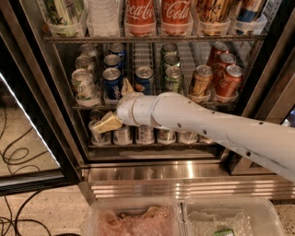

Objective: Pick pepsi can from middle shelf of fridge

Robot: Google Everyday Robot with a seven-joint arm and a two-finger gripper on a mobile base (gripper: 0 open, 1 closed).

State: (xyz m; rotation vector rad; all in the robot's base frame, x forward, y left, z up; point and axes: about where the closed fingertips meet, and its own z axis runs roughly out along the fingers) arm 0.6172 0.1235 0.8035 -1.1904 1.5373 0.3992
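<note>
The fridge (184, 177) stands open. Its middle shelf (188, 62) holds lanes of cans. Dark blue pepsi cans stand in two lanes, with front ones at left (112, 83) and centre (144, 79). My gripper (116, 105), on a white arm coming in from the right, is at the front edge of the middle shelf, between and just below these two front cans. It is open and empty. One beige finger (107, 123) points down-left over the lower shelf. The other fingertip (126, 86) points up between the blue cans.
Pale cans (83, 85) stand left of the pepsi, green cans (173, 77) and orange-red cans (228, 80) to the right. Coca-Cola cans (140, 14) are above, silver cans (145, 134) below. The glass door (27, 129) is at left. Clear bins (133, 219) lie in front.
</note>
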